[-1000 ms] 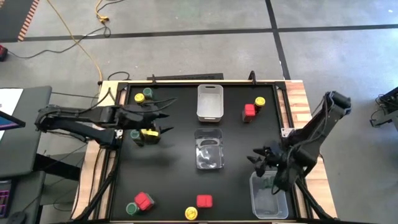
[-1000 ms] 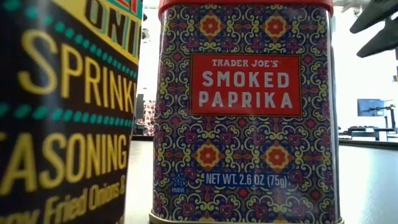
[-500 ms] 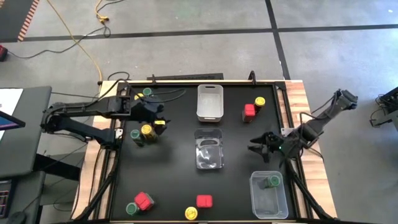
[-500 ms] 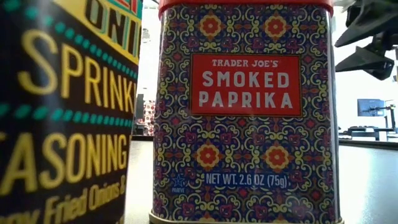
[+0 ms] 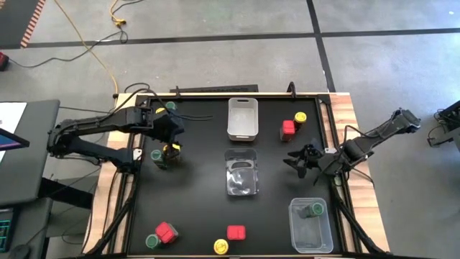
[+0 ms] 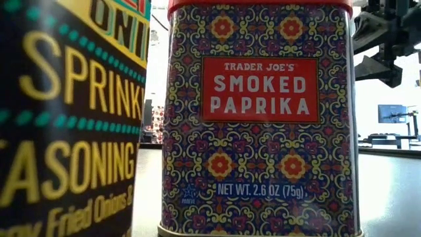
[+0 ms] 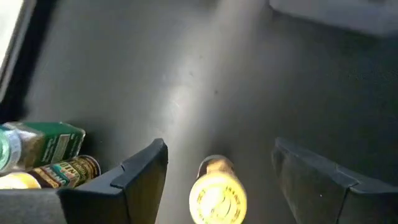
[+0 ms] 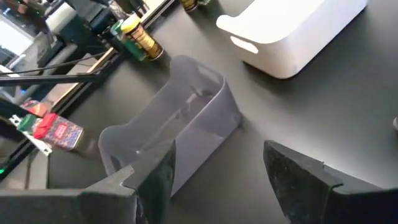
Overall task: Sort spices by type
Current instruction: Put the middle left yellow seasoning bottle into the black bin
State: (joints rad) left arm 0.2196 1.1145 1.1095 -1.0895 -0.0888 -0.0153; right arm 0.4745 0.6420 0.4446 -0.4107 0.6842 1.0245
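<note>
Black table [image 5: 201, 208], wood strips along left and right edges. Much bare black surface between the left side and the centre bins, also in the near middle.

White bin [image 5: 242, 119] at far centre. Clear bin [image 5: 241, 173] just nearer, at centre. Second clear bin [image 5: 310, 225] at near right corner, close to the table edge, with one green-lidded jar [image 5: 317, 209] inside.

Left gripper [image 5: 171, 138] over the left part of the table, fingers apart, empty, above a yellow-lidded jar [image 7: 217, 194] standing between them but not touched. Green-lidded jar [image 5: 157, 155] just beside.

Right gripper [image 5: 300, 160] at the right side, near the edge, fingers apart, holding nothing.

Red tin [image 5: 288, 129] and yellow jar [image 5: 300, 117] at far right, touching. Red tin [image 6: 260, 118] near centre edge, very close to the low camera.
</note>
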